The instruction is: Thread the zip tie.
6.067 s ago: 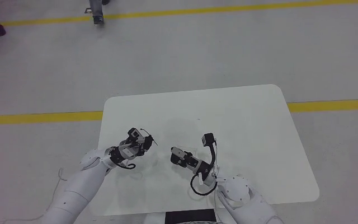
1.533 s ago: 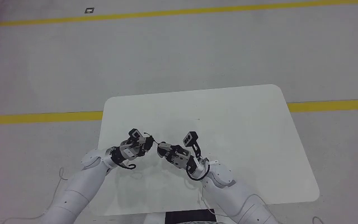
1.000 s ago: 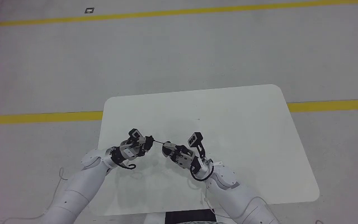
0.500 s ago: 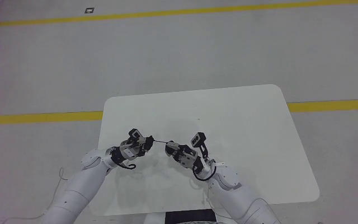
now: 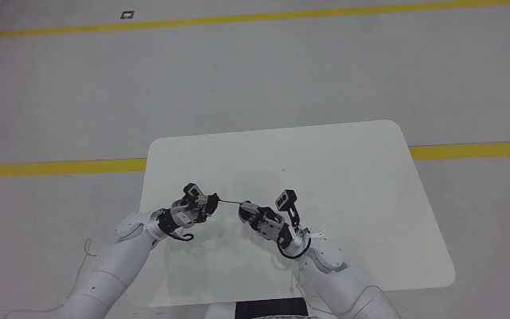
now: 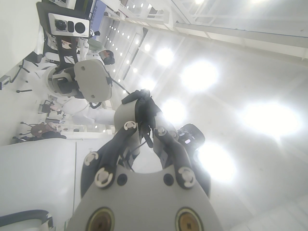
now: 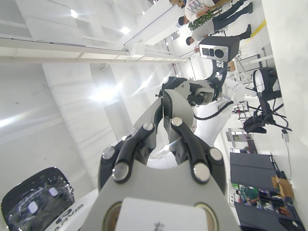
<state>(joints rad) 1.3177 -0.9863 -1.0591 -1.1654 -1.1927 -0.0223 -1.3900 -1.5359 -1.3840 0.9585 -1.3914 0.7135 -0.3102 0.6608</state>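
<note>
Left hand (image 5: 205,202): above the front-left part of the white tabletop (image 5: 358,159), fingers clamped on the black zip tie (image 5: 227,202). In the left wrist view the hand (image 6: 144,102) has the tie's dark bulk pinched between its pads. Position unchanged against the earlier frames.

Zip tie: held in the air above the tabletop, drawn out as a thin, near-straight line between the two hands. Six seconds ago it was a short curl at the left hand alone.

Right hand (image 5: 244,209): just right of the left hand, fingers pressed together on the tie's thin end (image 7: 163,97). Over the last second and a half it has drawn steadily rightward, widening the gap between the hands.
</note>
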